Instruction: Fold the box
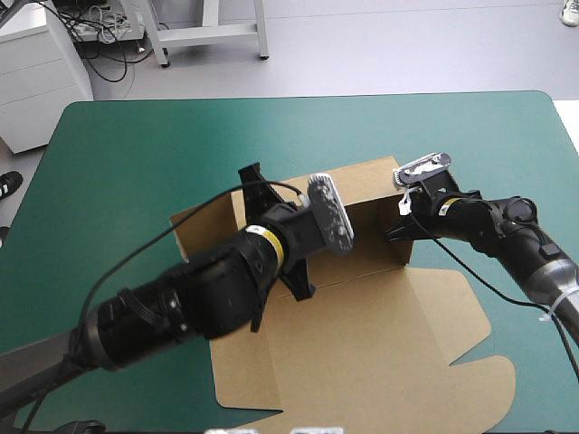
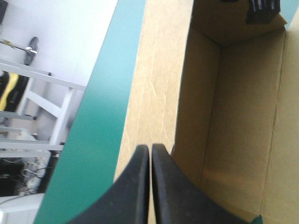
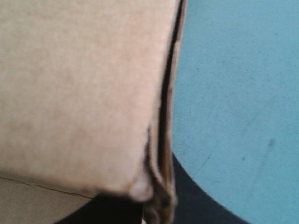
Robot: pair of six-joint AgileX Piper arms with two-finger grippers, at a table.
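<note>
Box [image 1: 362, 262]: brown board, lying on the teal-green table [image 1: 118, 163], a bit nearer the right edge than the left.
Done so far: the far wall [image 1: 362, 185] stands up, and so does the right side wall [image 1: 404, 246]. It looks like a small tray starting to take shape.
Left to do: the big flat part [image 1: 362, 353] nearest the robot lies down on the table. I think the side flaps need tucking in so the walls stay up on their own.
Left end effector [image 2: 150, 148]: its black fingers are pressed almost together. I see no board between them. It hangs over the left end of the far wall.
Right end effector [image 1: 400, 231]: it pinches the top edge of the right side wall, with the board between its fingers.
How far along: about the middle, I would guess.
</note>
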